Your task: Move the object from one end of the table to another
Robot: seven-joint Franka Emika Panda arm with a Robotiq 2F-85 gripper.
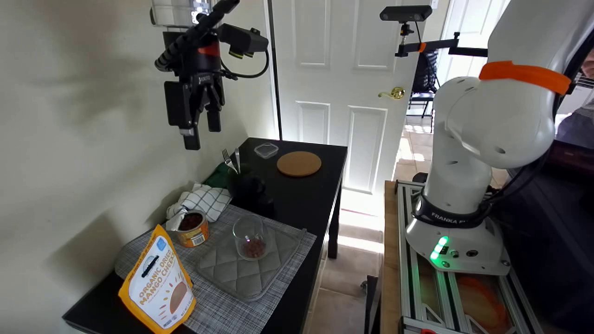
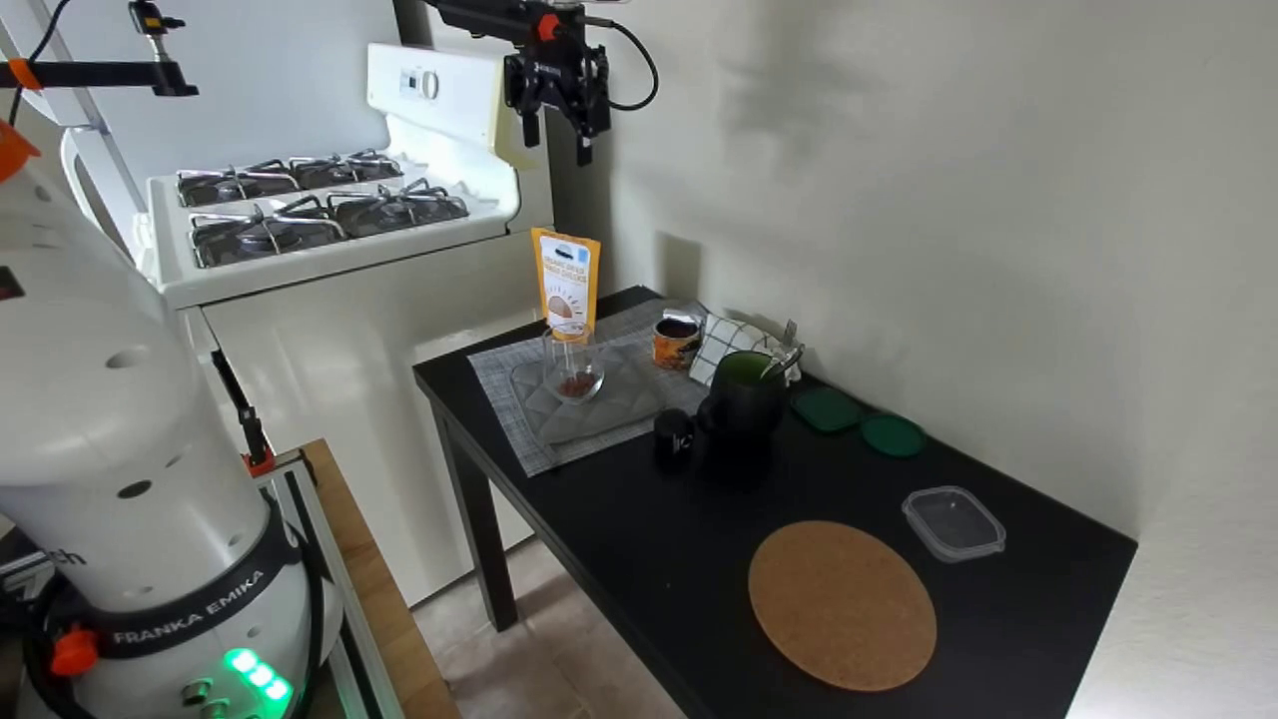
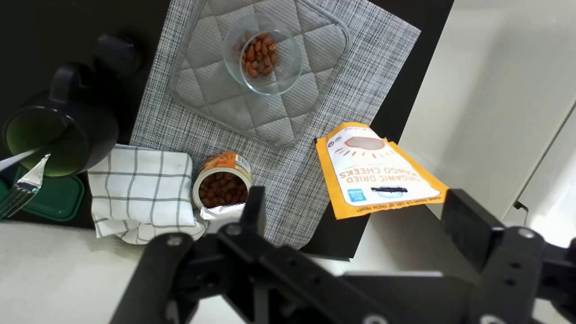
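The object, a clear glass tumbler (image 1: 248, 232) with brown almonds low inside, stands upright on a grey quilted pad. It also shows in an exterior view (image 2: 573, 371) and in the wrist view (image 3: 288, 74). The long black table (image 1: 297, 199) runs along the wall; it also shows in an exterior view (image 2: 669, 559). My gripper (image 1: 203, 133) is open and empty, high above the table end with the tumbler. It also shows in an exterior view (image 2: 557, 148). In the wrist view its fingers (image 3: 357, 204) are wide apart, with the tumbler ahead of and well below them.
An orange pouch (image 1: 160, 287) stands near the tumbler. A tin (image 1: 193, 232), a checked cloth (image 1: 206, 199) and a black mug (image 2: 744, 394) with cutlery stand along the wall side. A cork disc (image 2: 844, 604) and a clear plastic lid (image 2: 954, 523) lie at the opposite end.
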